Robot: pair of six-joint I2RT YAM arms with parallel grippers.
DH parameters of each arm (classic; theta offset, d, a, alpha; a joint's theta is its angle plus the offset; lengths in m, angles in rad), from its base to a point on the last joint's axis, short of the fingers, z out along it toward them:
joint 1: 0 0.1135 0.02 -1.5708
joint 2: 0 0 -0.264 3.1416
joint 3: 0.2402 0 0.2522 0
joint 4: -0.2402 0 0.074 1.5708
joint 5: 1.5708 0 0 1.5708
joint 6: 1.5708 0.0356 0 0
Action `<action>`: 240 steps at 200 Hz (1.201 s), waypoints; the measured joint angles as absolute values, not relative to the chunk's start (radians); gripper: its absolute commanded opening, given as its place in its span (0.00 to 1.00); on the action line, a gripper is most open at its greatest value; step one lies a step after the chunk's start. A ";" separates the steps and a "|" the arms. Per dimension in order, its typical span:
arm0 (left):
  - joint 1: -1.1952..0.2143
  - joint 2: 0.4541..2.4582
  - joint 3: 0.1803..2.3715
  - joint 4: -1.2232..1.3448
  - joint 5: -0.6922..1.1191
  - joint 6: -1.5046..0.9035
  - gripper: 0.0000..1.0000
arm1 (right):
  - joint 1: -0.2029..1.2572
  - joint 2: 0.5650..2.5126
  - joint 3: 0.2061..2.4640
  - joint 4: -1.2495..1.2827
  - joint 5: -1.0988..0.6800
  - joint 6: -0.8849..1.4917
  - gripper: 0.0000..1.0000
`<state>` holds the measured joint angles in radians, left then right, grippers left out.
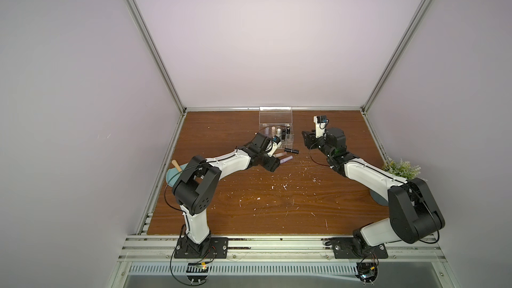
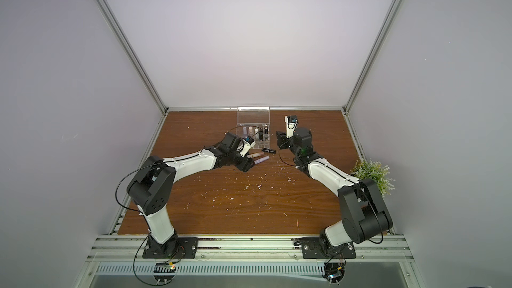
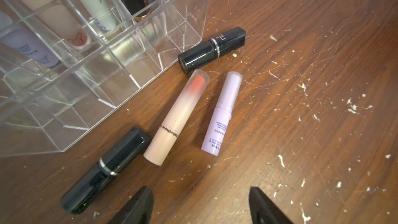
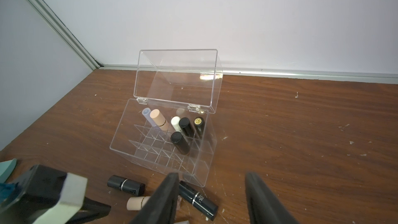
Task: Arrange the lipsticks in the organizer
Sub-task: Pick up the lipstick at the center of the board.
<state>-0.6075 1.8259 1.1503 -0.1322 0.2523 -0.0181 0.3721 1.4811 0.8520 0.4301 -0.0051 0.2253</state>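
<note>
Four lipsticks (image 3: 221, 113) lie flat on the table (image 3: 301, 39) just beside the clear organizer (image 3: 64, 108), the beige lipstick (image 3: 176, 117) straight ahead of the wide, empty left pincer (image 3: 200, 190), long axis running away from it, while the right pincer (image 4: 212, 174), also parted and empty, hovers nearer a black lipstick (image 4: 198, 199).

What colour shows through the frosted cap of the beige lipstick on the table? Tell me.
Coral red; the beige lipstick shows best in left wrist view.
</note>
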 measured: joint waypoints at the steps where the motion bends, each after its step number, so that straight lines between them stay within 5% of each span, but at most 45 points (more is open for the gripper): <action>1: -0.607 1.826 1.152 -0.132 0.253 -0.017 0.73 | 0.372 1.481 0.852 0.430 -0.005 0.225 0.55; 163: -0.636 2.018 1.342 -0.170 0.333 0.001 0.63 | 0.351 1.481 0.852 0.430 -0.022 0.237 0.55; 240: -0.648 2.068 1.386 -0.216 0.333 0.017 0.48 | 0.351 1.481 0.852 0.430 -0.031 0.244 0.55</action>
